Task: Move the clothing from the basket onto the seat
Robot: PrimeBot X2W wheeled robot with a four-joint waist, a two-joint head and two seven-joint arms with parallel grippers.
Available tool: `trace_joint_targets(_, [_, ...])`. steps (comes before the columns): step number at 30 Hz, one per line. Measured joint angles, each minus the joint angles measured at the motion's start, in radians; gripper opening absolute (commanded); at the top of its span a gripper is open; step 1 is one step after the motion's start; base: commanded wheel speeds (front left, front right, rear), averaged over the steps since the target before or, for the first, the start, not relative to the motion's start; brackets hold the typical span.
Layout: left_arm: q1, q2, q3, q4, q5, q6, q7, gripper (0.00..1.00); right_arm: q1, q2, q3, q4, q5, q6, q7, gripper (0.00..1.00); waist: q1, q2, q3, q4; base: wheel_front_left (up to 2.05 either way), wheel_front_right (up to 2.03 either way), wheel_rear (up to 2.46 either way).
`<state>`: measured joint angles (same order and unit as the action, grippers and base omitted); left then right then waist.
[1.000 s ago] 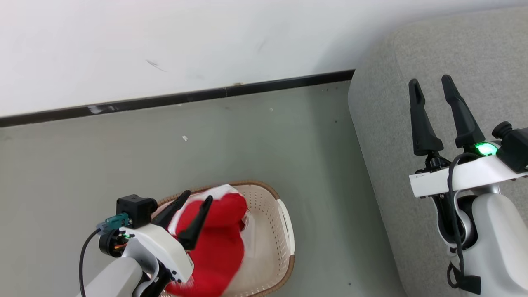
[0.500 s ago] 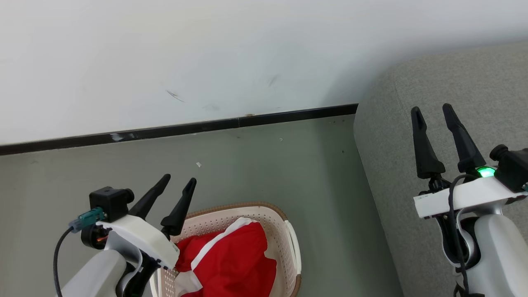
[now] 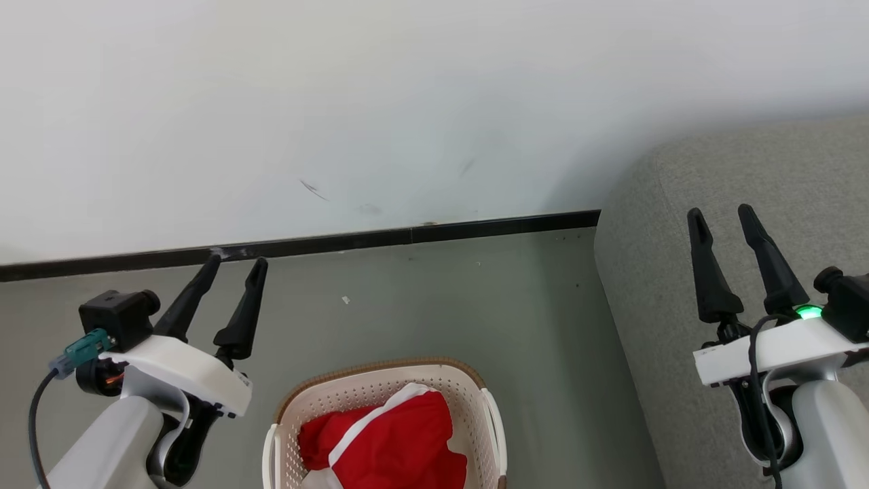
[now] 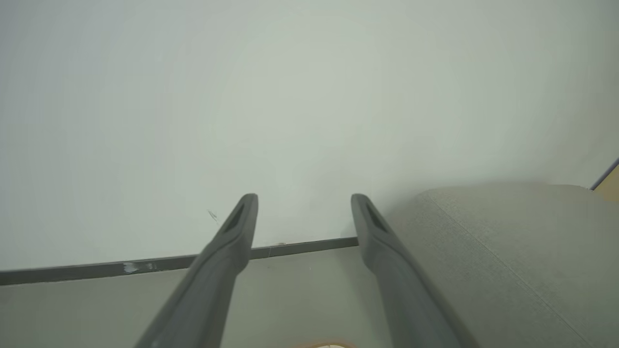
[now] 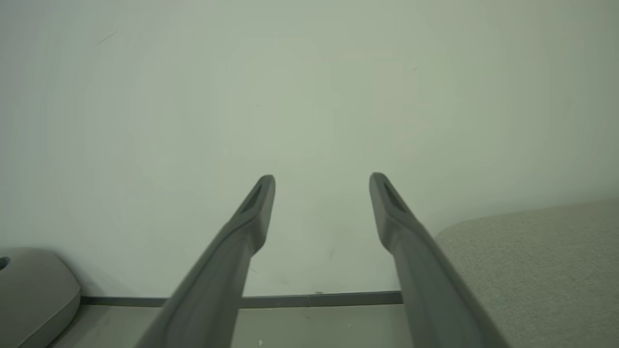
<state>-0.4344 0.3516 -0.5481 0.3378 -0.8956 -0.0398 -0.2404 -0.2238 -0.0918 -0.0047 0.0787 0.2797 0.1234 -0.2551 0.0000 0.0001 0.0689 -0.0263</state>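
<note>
Fingers [image 3: 242,316] of the left gripper [image 3: 237,260] stood wide apart and empty above the floor [image 3: 441,305], left of the basket [image 3: 353,394]; the right gripper [image 3: 719,212] gaped empty over the seat [image 3: 652,305]. The red clothing [image 3: 400,448] lay in the basket.

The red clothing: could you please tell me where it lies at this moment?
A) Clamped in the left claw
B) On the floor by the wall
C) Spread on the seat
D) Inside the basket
D: the red clothing sits inside the basket, and the left claw is open beside it with nothing between its fingers.
</note>
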Motion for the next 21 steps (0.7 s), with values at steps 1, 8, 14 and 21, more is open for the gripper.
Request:
trace_joint_targets(1, [0.004, 0.006, 0.007, -0.003, 0.000, 0.004, 0.000, 1.00, 0.006, -0.003, -0.002, 0.000, 0.004, 0.000, 0.000, 1.00, 0.0000, 0.0000, -0.005, 0.002, 0.00, 0.00, 0.00])
trace_joint_targets(8, [0.037, 0.045, 0.045, -0.039, 0.028, 0.048, -0.002, 1.00, 0.023, -0.012, -0.003, 0.001, 0.013, 0.000, 0.000, 1.00, 0.0000, 0.0000, -0.039, 0.018, 0.00, 0.00, 0.00])
trace_joint_targets(14, [0.054, 0.069, 0.076, -0.073, 0.053, 0.084, -0.008, 1.00, 0.058, -0.019, -0.007, 0.000, 0.019, 0.000, 0.000, 1.00, 0.0000, 0.0000, -0.057, 0.030, 0.00, 0.00, 0.00])
trace_joint_targets(21, [0.101, 0.071, 0.102, -0.106, 0.062, 0.109, -0.009, 1.00, 0.061, -0.023, -0.006, -0.003, 0.019, 0.000, 0.000, 1.00, 0.0000, 0.0000, -0.072, 0.039, 0.00, 0.00, 0.00])
